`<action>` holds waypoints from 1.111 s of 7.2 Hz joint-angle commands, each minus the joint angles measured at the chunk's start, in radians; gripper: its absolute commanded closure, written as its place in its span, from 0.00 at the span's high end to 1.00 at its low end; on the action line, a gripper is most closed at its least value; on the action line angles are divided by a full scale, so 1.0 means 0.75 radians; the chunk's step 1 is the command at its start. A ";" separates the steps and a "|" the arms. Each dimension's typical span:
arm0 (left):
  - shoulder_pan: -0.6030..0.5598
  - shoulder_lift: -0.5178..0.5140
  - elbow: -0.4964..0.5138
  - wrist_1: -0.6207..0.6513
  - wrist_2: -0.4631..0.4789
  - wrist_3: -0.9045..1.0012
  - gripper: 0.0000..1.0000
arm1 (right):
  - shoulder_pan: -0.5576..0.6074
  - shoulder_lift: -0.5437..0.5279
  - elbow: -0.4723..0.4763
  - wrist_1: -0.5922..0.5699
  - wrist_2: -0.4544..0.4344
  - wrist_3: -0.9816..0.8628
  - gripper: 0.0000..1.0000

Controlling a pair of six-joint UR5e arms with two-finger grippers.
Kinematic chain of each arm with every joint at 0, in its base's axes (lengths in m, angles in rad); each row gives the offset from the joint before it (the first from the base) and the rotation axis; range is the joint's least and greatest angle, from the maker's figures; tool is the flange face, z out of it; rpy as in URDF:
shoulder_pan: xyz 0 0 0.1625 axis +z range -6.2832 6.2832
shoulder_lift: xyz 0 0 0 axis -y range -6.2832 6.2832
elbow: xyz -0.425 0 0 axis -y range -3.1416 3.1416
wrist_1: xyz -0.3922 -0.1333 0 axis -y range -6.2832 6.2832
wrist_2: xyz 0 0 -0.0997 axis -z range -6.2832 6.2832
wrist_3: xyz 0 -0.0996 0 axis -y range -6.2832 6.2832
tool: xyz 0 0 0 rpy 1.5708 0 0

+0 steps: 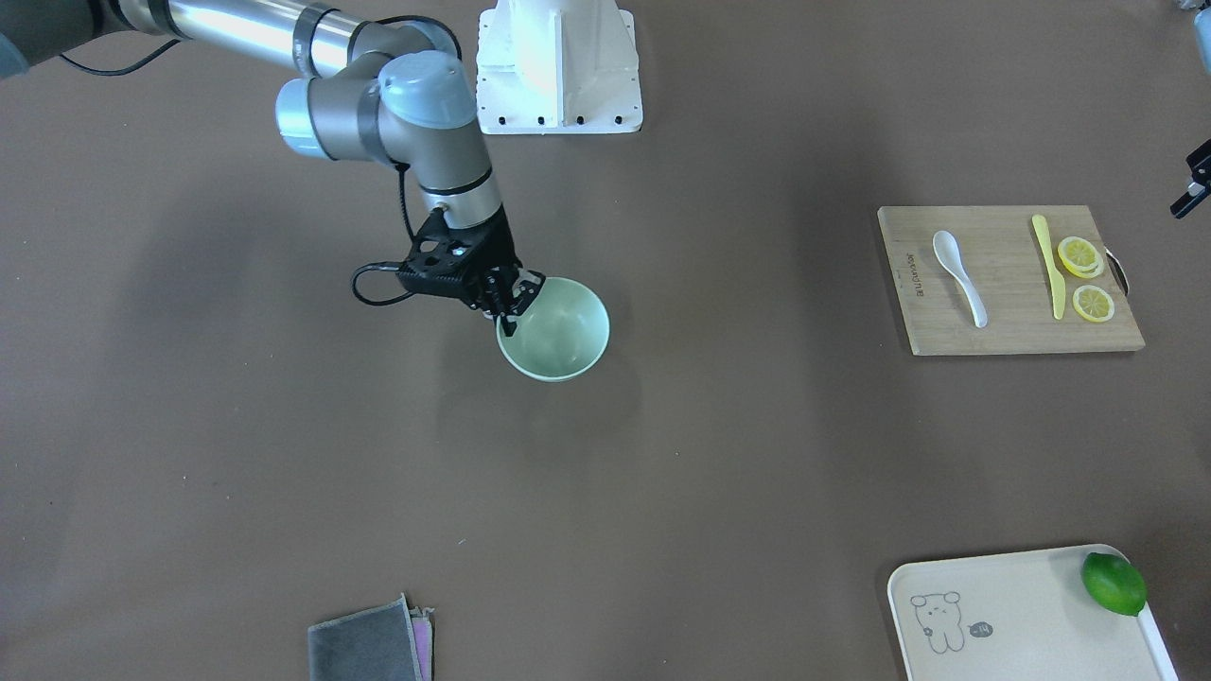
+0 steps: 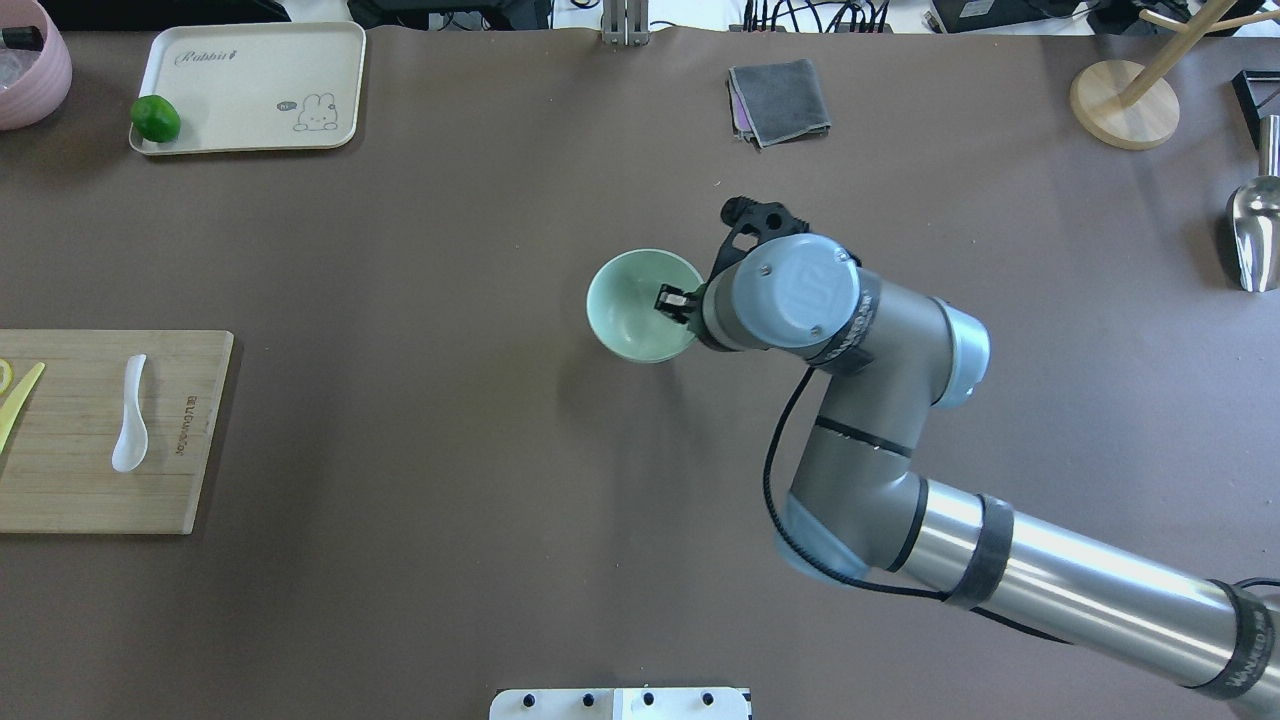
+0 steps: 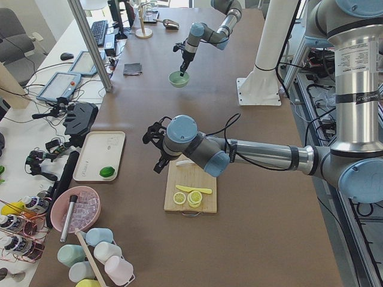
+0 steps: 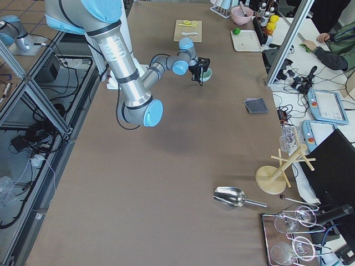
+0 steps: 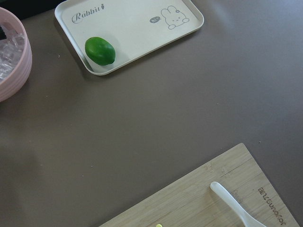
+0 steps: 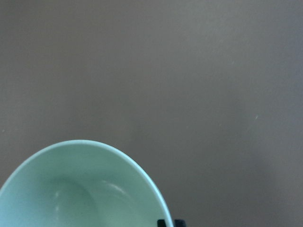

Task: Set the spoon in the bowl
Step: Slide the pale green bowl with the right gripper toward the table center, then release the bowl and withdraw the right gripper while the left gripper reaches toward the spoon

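The pale mint-green bowl [image 1: 558,331] is near the table's middle; it also shows in the overhead view [image 2: 635,305] and fills the lower left of the right wrist view [image 6: 80,189]. My right gripper [image 1: 511,305] is shut on its rim, one finger inside and one outside. The white spoon [image 1: 957,276] lies on the wooden cutting board [image 1: 1003,336], far from the bowl; it also shows in the overhead view [image 2: 131,415] and the left wrist view [image 5: 234,204]. My left gripper [image 3: 158,161] hovers above the board near the spoon; it is open.
A yellow knife [image 1: 1048,267] and lemon slices [image 1: 1080,257] lie on the board beside the spoon. A cream tray [image 1: 1022,615] holds a lime [image 1: 1114,584]. A folded grey cloth [image 2: 779,100], a wooden stand [image 2: 1125,100] and a metal scoop [image 2: 1255,235] lie along the far edge.
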 commanded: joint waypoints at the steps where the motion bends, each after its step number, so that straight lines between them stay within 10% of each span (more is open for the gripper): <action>1: 0.082 -0.002 0.004 -0.134 0.008 -0.249 0.98 | -0.073 0.043 -0.017 -0.051 -0.076 0.038 0.69; 2: 0.115 -0.004 0.004 -0.171 0.012 -0.333 0.98 | -0.069 0.045 -0.017 -0.051 -0.119 0.024 1.00; 4: 0.152 -0.018 0.000 -0.178 0.020 -0.523 0.98 | 0.053 0.029 0.054 -0.067 -0.053 -0.120 1.00; 8: 0.541 -0.067 -0.033 -0.178 0.424 -1.204 0.98 | 0.666 -0.440 0.351 -0.063 0.636 -0.885 1.00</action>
